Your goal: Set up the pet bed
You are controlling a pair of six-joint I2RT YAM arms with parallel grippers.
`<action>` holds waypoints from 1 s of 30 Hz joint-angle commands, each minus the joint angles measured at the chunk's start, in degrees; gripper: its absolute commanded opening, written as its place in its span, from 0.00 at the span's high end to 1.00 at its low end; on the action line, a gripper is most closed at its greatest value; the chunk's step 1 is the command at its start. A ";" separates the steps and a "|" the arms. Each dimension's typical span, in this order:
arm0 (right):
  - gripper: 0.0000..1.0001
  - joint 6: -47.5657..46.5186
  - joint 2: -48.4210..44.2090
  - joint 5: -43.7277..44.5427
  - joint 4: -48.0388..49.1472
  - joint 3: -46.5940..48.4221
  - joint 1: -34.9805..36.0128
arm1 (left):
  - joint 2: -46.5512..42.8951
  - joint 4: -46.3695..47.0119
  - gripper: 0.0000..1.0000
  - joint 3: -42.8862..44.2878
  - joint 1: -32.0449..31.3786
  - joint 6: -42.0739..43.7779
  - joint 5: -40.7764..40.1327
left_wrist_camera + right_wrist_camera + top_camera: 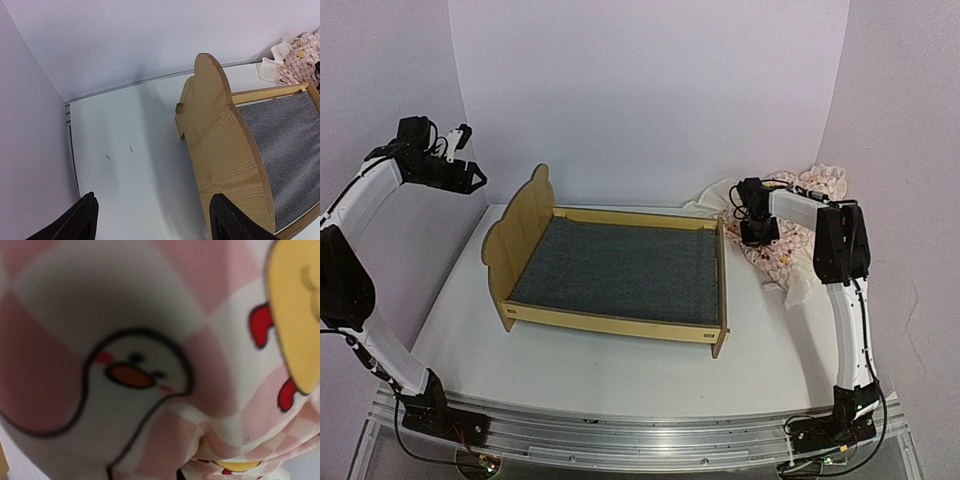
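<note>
Right gripper (758,232) down on the quilt (788,258): the fetch-the-bedding step.
Its wrist view is nothing but pink checks and ducks, so whether the jaws have bitten cloth cannot be told. The pet bed (620,268) stands bare on the table (620,375), just beside the heap. The left gripper (154,200) hangs agape and empty beyond the headboard (225,145). The next move likely needs a firm pinch, then a lift across onto the bed.

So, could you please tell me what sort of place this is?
Probably a robotics lab test cell: plain white walls enclose a white table, a left arm and a right arm stand on a metal rail at its near edge, and a pet bed and quilt sit as props.
</note>
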 commanded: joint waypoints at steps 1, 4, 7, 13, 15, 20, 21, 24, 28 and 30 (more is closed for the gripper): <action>1.00 -3.99 -9.39 6.08 0.32 10.11 -2.55 | -3.98 2.64 0.22 -0.24 0.00 1.99 2.95; 1.00 -4.56 -16.44 -1.26 0.63 14.14 -5.05 | -4.95 3.22 0.23 -0.31 -0.03 2.08 4.74; 1.00 -4.41 -25.61 -15.35 4.84 13.82 -7.23 | -6.15 4.13 0.23 -0.39 0.00 2.27 6.49; 1.00 -1.88 -40.54 -43.44 15.29 5.62 -7.35 | -8.28 4.92 0.24 0.20 -0.06 3.06 11.46; 1.00 1.85 -43.56 -52.93 17.00 3.59 -7.23 | -8.93 5.18 0.24 0.40 -0.05 3.09 13.68; 1.00 9.68 -49.10 -68.51 20.02 -3.24 -4.91 | -10.14 5.48 0.27 0.73 -0.22 3.85 20.40; 1.00 10.06 -50.32 -69.82 20.28 -5.67 -3.50 | -10.28 5.56 0.27 0.75 -0.38 3.91 21.06; 1.00 7.36 -53.33 -70.64 20.18 -14.69 6.02 | -10.48 5.04 0.29 0.70 -1.83 4.76 24.06; 1.00 5.20 -56.74 -65.41 18.73 -27.34 17.75 | -10.96 2.28 0.30 -0.26 -7.81 8.69 24.23; 1.00 4.73 -58.05 -59.41 18.36 -33.80 24.51 | -11.73 0.76 0.30 -1.62 -12.08 11.11 23.54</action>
